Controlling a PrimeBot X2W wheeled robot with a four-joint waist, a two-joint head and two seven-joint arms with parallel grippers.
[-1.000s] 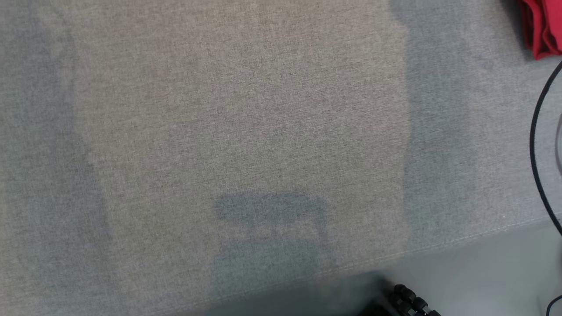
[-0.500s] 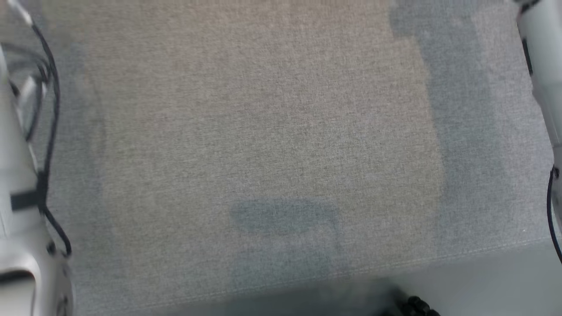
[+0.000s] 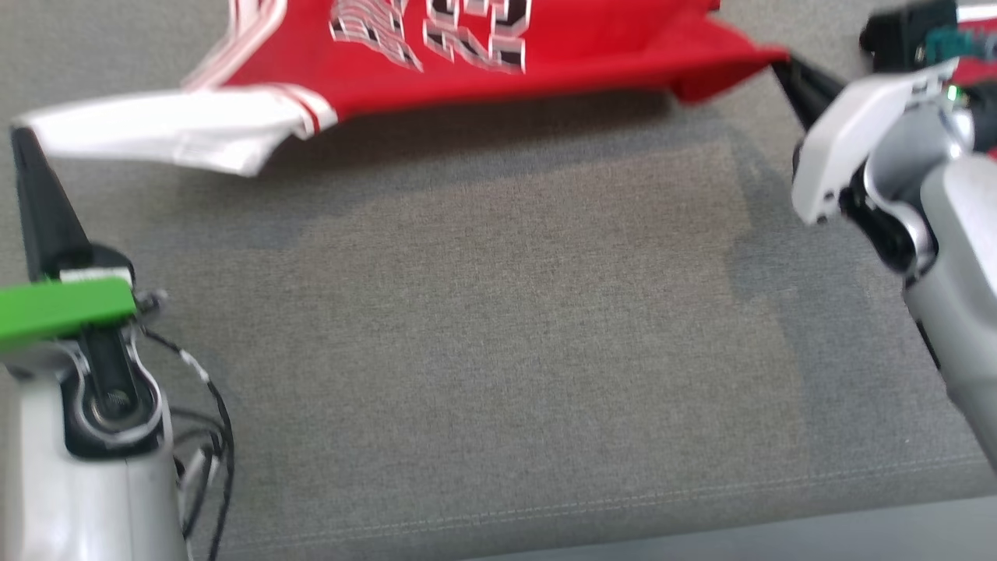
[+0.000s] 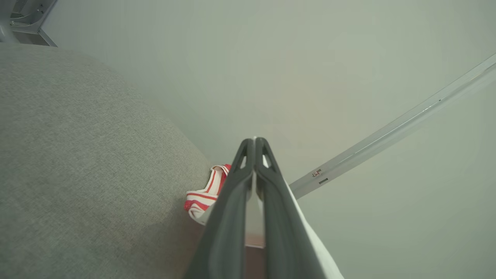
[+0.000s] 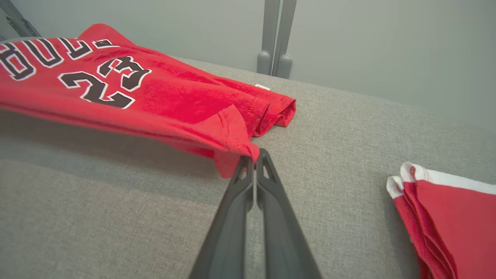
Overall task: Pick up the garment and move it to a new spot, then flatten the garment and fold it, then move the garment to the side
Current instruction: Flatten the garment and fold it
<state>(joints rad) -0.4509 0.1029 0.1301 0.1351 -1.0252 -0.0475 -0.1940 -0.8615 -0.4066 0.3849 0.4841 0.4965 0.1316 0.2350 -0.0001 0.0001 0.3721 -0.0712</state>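
Observation:
A red jersey with a white sleeve and black-and-white lettering hangs stretched across the top of the head view, casting a shadow on the grey surface below. My left gripper is shut on the white sleeve end; in the left wrist view its fingers pinch white cloth, with striped trim beside them. My right gripper is shut on the red hem corner. The right wrist view shows the jersey sagging leftward from the shut gripper, its far edge resting on the surface.
The grey fabric surface spreads under the jersey, its seamed front edge near the bottom. A second, folded red garment lies to the right of my right gripper. A grey post stands behind the surface. Cables hang by my left arm.
The head camera has shifted. Both grippers have come into view, and the red jersey now hangs stretched between them across the top, where the surface was bare before.

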